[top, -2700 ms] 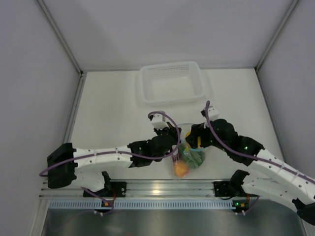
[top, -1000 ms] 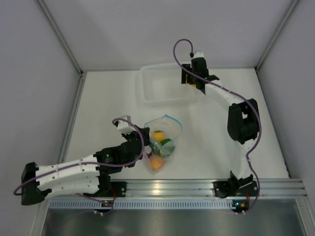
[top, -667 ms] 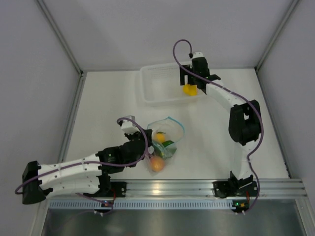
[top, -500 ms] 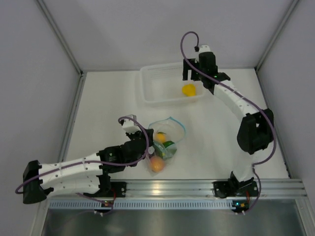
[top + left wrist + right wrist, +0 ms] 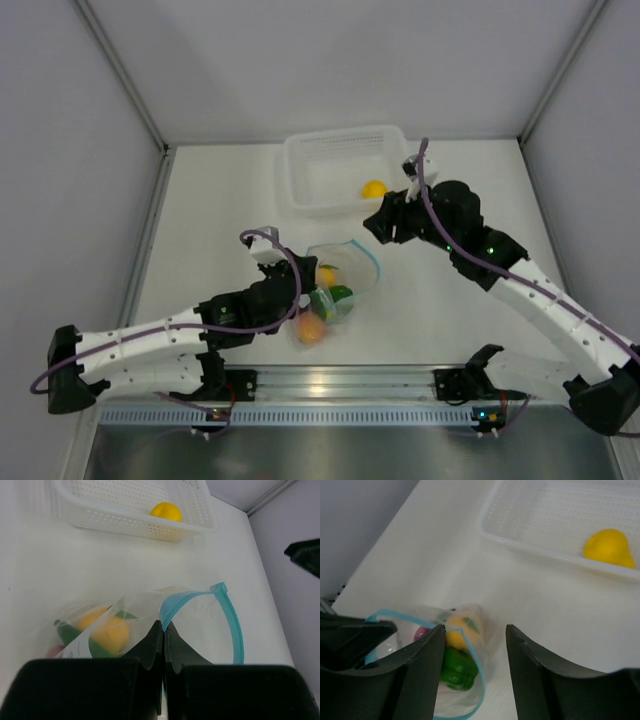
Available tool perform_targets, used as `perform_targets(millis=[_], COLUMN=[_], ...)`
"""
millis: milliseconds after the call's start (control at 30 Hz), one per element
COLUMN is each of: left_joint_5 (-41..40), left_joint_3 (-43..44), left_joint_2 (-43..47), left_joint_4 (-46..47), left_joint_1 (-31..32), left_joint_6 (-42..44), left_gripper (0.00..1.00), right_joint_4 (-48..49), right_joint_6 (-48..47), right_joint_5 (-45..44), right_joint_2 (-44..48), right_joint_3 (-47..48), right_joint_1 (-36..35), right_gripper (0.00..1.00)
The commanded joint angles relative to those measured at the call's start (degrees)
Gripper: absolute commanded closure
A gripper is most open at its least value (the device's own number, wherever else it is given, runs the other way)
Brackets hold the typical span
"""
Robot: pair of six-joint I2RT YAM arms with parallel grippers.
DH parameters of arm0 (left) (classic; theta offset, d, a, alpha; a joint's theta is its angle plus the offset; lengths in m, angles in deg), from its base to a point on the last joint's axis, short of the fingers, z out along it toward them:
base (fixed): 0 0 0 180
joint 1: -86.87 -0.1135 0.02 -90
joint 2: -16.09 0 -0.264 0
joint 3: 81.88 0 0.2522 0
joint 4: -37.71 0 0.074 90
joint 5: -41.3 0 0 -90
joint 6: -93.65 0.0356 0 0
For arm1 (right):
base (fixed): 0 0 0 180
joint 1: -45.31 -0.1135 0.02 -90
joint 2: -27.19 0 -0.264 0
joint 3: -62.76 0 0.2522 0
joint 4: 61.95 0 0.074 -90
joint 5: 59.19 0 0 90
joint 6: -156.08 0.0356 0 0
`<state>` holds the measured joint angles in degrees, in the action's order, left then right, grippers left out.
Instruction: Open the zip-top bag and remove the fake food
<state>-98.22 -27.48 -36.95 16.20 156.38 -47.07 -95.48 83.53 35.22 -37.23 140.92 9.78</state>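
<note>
So the white basket (image 5: 345, 131) sits at the back of the table (image 5: 225, 205). One yellow piece (image 5: 374, 188) lies inside it, toward its right end as seen from above.

The zip-top bag (image 5: 345, 268) lies on the near side of the basket, well apart from it. Its mouth gapes open, and the light blue zip strip (image 5: 235, 627) bows out into a loop on the end that faces the basket.

The rest of the fake food (image 5: 333, 295) is bunched at the end of the bag farthest from the basket. There's a green pepper (image 5: 457, 670), something yellow-orange (image 5: 112, 630), an orange fruit (image 5: 311, 330) and a bit of purple (too hidden to say what it is).

The left gripper (image 5: 298, 292) reaches in from the left side of the bag. Its fingers (image 5: 156, 642) are clenched tight together, pinching the bag's rim right where the zip strip starts.

The right gripper (image 5: 475, 632) hangs between the basket and the bag, just off the basket's near right corner. Its fingers are spread apart with nothing between them, pointing down toward the bag's mouth.
</note>
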Motion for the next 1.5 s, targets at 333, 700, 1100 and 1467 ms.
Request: perform_targets(millis=[333,700,1100,1467], left_joint_5=[6.18,13.39,13.66,18.84], left_joint_3=[8.93,9.63,10.51,13.76], left_joint_2=[-6.90,-11.56,-16.84,-17.80], left_joint_4=[5.63,17.57,19.88,19.88], left_joint_1=[-0.17,-0.17,-0.35,-0.35], left_joint_6=[0.36,-2.72,-1.58,-0.52], left_gripper=[1.00,1.00,1.00,1.00], right_joint_4=[3.86,-7.28,0.14,19.14], right_joint_6=[7.41,12.25,7.86,19.37], right_joint_5=[-8.26,-35.19,-20.51,-22.07], right_joint_2=[13.36,16.26,12.23,8.97], right_joint_3=[-14.65,-20.11,-21.94,-29.07], right_joint_1=[-23.35,-23.53,-23.45,-23.53], right_gripper=[0.58,0.59,0.57,0.57])
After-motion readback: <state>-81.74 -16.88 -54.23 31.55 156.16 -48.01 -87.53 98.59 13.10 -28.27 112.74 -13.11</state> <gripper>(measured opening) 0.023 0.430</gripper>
